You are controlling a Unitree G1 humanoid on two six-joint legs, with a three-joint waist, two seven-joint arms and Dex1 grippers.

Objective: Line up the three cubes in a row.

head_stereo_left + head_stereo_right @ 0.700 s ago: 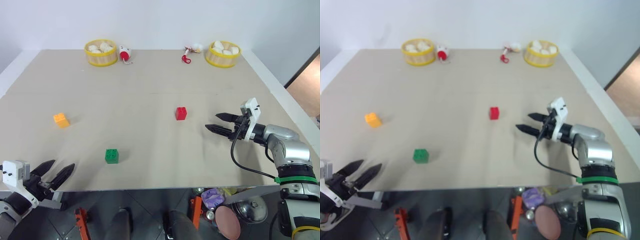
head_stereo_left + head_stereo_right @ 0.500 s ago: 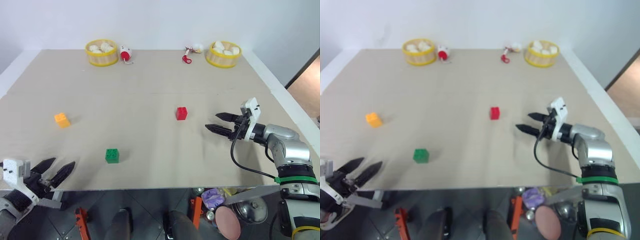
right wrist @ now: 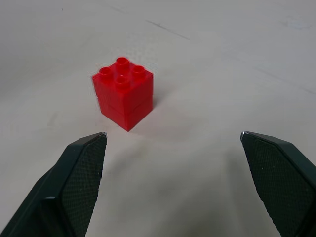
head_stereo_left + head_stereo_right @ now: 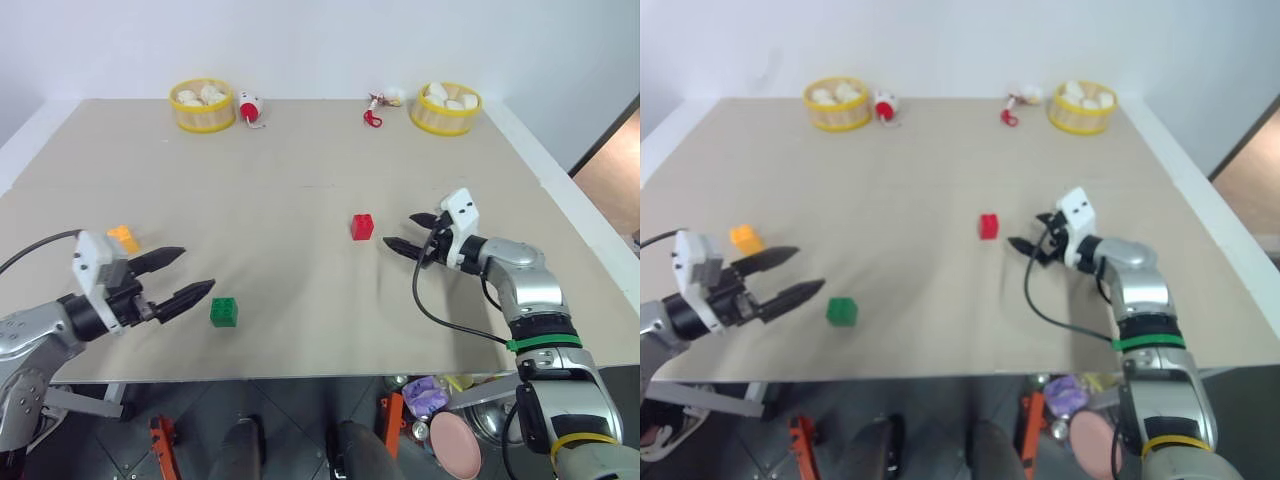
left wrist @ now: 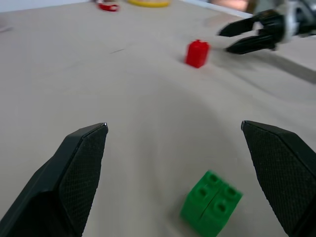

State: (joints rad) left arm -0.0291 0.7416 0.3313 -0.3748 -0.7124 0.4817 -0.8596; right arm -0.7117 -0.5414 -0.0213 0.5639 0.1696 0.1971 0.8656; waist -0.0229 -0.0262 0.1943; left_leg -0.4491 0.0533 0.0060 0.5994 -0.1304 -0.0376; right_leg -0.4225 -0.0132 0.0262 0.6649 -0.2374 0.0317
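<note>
Three studded cubes sit apart on the beige table (image 4: 300, 150). The red cube (image 4: 362, 227) stands near the middle, the green cube (image 4: 224, 311) lies toward the front left, and the orange-yellow cube (image 4: 123, 237) is at the far left, partly behind my left hand. My right gripper (image 4: 402, 232) is open, just right of the red cube (image 3: 123, 92) and pointing at it without touching. My left gripper (image 4: 183, 275) is open above the table, its fingers reaching toward the green cube (image 5: 211, 202) from the left, with nothing between them.
Two yellow-rimmed round baskets (image 4: 202, 106) (image 4: 445, 108) holding pale items stand at the back edge. Small red-and-white objects (image 4: 250, 108) (image 4: 376, 108) lie beside them. A black cable (image 4: 440, 315) hangs from my right wrist over the table's front right.
My left gripper rose from below the front edge and came forward over the table toward the green cube. My right gripper moved left, closer to the red cube. The cubes stayed put.
</note>
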